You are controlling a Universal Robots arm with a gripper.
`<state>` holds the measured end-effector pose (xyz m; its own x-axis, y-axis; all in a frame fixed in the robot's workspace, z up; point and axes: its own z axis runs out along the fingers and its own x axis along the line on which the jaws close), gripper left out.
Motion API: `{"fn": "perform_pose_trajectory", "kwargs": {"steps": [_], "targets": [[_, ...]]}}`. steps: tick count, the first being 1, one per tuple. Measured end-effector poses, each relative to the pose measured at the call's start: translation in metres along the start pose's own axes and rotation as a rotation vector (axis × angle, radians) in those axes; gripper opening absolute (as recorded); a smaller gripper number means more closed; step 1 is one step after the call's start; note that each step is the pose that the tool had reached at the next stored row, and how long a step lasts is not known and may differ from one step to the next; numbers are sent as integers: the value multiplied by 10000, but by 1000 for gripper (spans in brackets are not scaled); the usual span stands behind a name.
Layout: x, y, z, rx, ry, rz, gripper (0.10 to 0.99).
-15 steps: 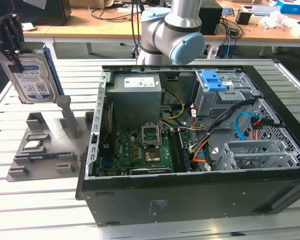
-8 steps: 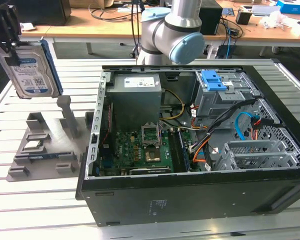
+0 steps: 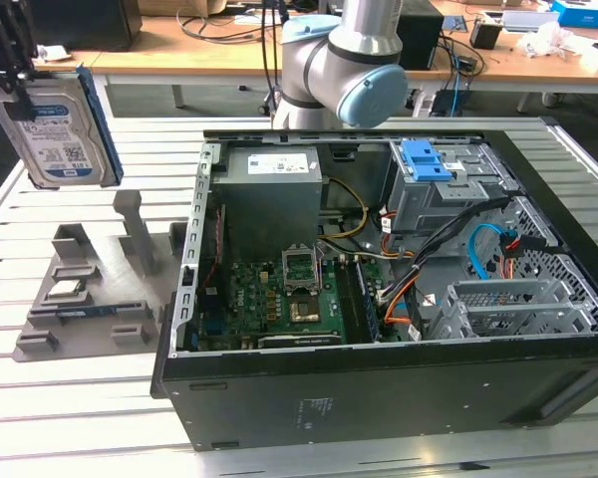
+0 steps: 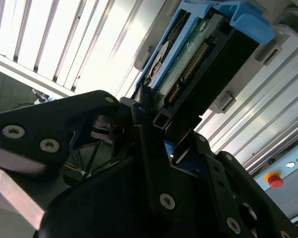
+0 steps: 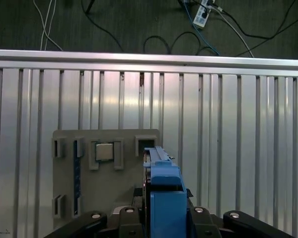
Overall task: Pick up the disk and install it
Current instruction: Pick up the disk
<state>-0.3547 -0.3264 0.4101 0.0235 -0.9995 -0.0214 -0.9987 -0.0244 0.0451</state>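
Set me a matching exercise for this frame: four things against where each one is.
Things: 1 disk; 2 grey tray; 3 power supply; 4 blue latch.
Places: A on the table beside the case; B in the gripper, off the table; C case's far corner, exterior view's left; D on the drive cage.
Pairs: 1-B; 2-A; 3-C; 4-D.

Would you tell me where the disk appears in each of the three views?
Exterior view: the disk hangs in the gripper at the exterior view's upper left, above the grey tray.
Second wrist view: the disk edge-on, connector showing, clamped in the gripper.
First wrist view: its blue frame edge-on, overlapping the grey tray.
Shared landmark: the slatted table.
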Motion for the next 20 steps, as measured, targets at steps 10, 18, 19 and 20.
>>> {"fn": "perform_pose_trajectory", "kwargs": {"steps": [10, 18, 19, 20], "targets": [[-16, 10, -223, 0, 0, -1, 365], [-28, 17, -392, 0, 0, 0, 365], [-29, 18, -416, -1, 1, 0, 365], [-31, 20, -445, -1, 1, -1, 365]]}}
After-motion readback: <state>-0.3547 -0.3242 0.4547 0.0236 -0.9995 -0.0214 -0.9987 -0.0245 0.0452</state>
